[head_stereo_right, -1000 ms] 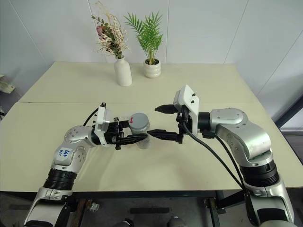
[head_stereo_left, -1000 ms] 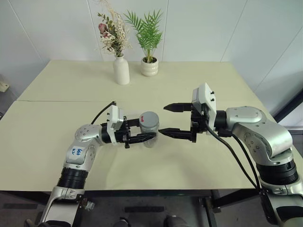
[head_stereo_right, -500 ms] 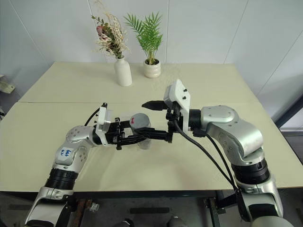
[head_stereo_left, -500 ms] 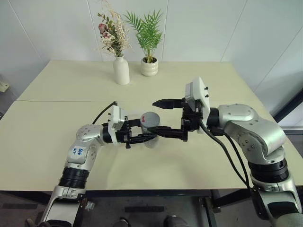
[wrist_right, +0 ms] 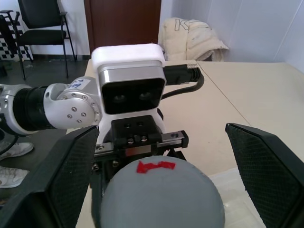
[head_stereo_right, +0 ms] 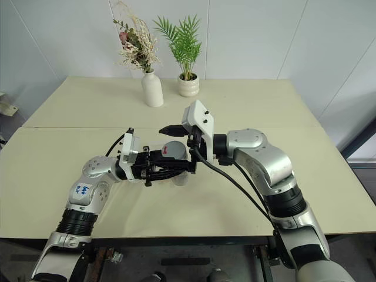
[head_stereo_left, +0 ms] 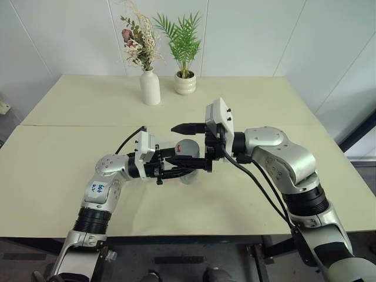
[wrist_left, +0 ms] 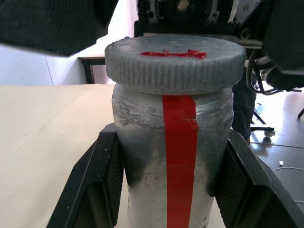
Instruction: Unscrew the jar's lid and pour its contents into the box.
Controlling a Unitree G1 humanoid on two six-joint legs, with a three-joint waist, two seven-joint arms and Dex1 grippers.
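Jar (wrist_left: pixel 173 142) sat clamped upright in the left gripper (head_stereo_left: pixel 176 165), held just above the near half of the table (head_stereo_left: pixel 247 100), roughly centre. Over the last second the right gripper (head_stereo_left: pixel 189 144) slid leftward from well apart to straddling the lid (wrist_right: pixel 161 197), its fingers (wrist_right: pixel 266 180) spread wide on either side and not yet touching it; left gripper did not move. That meant the reach was done and the lid was lined up for a clench and twist, lid not yet off by the look of it. Box: a pale clear edge showed under the jar in the right wrist view, could not tell for sure. Contents hidden inside. Counts: one jar, one lid, two grippers, one white vase (head_stereo_left: pixel 150 87) with dried flowers, one white plant pot (head_stereo_left: pixel 185 83) at the far side
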